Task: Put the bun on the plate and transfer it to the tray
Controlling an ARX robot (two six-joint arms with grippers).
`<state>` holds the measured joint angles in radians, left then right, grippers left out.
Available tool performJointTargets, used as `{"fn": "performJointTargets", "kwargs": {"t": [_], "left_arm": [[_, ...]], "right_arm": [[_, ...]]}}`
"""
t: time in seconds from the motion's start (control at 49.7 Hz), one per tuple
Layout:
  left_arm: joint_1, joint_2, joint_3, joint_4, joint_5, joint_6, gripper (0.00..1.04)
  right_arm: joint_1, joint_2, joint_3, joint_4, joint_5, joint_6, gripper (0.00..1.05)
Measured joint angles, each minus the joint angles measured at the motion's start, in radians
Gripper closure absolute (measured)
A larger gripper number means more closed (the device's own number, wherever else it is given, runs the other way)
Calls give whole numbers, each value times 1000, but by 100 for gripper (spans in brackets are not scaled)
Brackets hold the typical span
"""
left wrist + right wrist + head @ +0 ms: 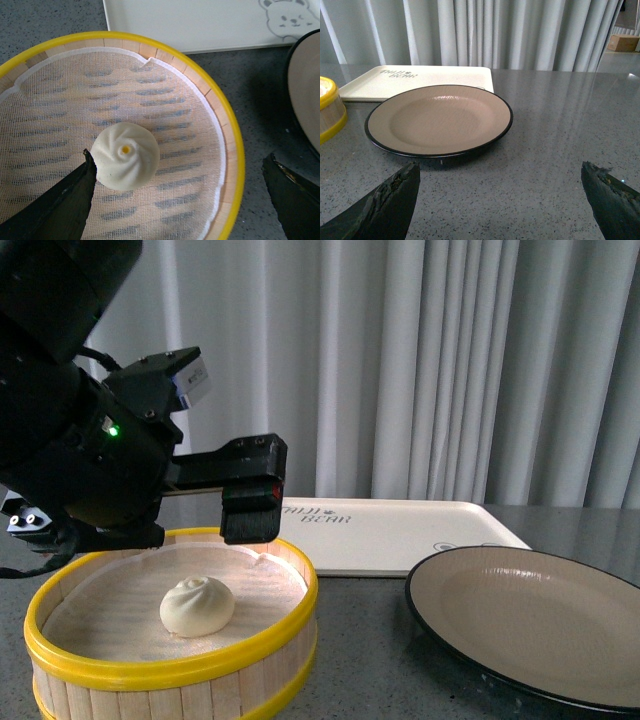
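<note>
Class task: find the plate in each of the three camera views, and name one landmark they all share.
Front view: plate low on the right, before the tray.
Left wrist view: only its rim, cut off, beyond the steamer basket.
Right wrist view: whole plate, in front of the tray.
Shared landmark: the tray.

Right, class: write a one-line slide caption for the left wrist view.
Open left gripper above the bun in its yellow-rimmed steamer basket, tray and plate nearby.
</note>
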<state>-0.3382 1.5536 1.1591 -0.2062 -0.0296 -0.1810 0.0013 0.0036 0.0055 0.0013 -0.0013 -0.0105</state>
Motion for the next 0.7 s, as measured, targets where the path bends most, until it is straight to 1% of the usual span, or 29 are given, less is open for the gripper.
{"fn": "performJointTargets", "kwargs": {"t": [0.241, 0.322, 0.443, 0.503, 0.704], "left_arm": [[-2, 40, -11, 88, -119, 89, 7], [-3, 39, -11, 91, -132, 128, 7], [0, 43, -10, 55, -131, 153, 7], [8, 52, -1, 14, -98, 141, 7], [22, 86, 25, -31, -93, 104, 7]], "right_arm": [[0, 0, 0, 0, 0, 0, 9], [0, 0, 0, 0, 0, 0, 9], [0, 0, 0, 0, 0, 0, 9], [0, 0, 0, 0, 0, 0, 9], [0, 0, 0, 0, 0, 0, 9]]}}
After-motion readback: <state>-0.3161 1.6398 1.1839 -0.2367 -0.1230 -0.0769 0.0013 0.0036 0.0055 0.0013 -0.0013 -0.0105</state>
